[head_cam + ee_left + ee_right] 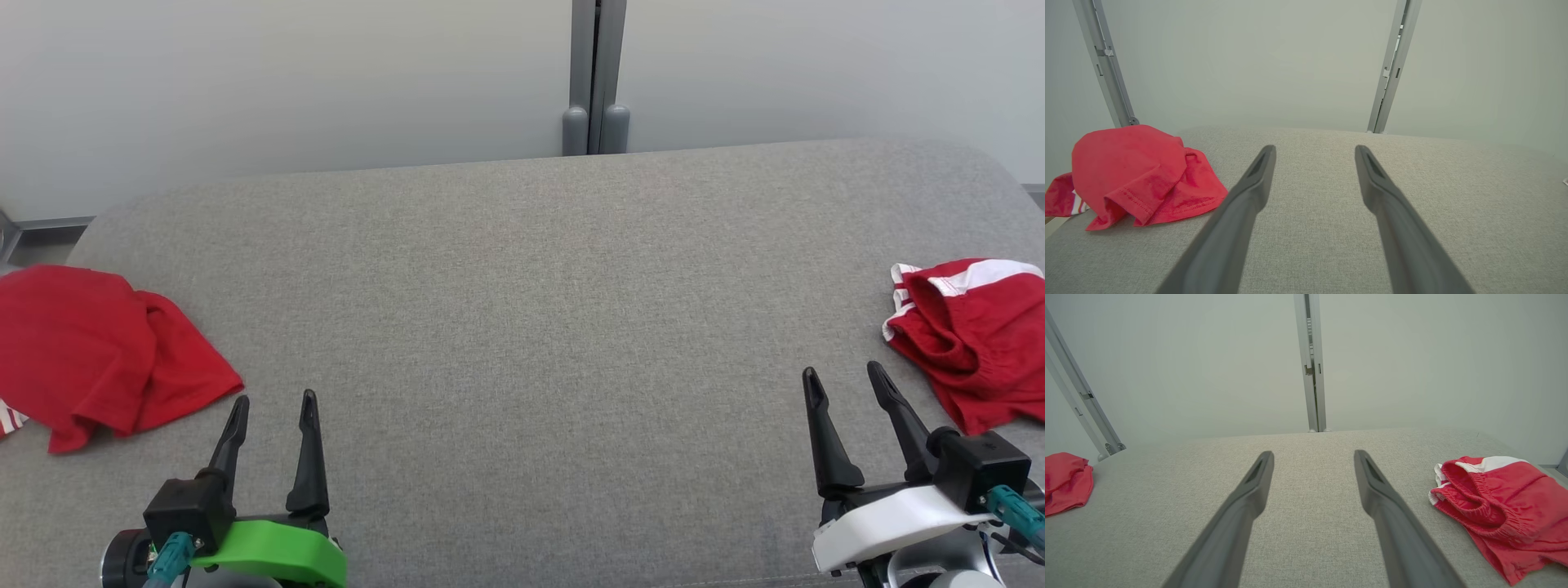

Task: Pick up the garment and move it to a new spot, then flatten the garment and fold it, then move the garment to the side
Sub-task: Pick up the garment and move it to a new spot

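Low over cushion (pixel 522 286), both pincers (pixel 275 398) (pixel 842 369) agape

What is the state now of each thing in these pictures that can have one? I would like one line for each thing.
red garment on the left: crumpled in a heap on the grey surface, not held.
red shorts with white trim: bunched up, unfolded, lying at the right side, not held.
left gripper: open, empty, apart from the left garment.
right gripper: open, empty, beside the shorts, not touching them.
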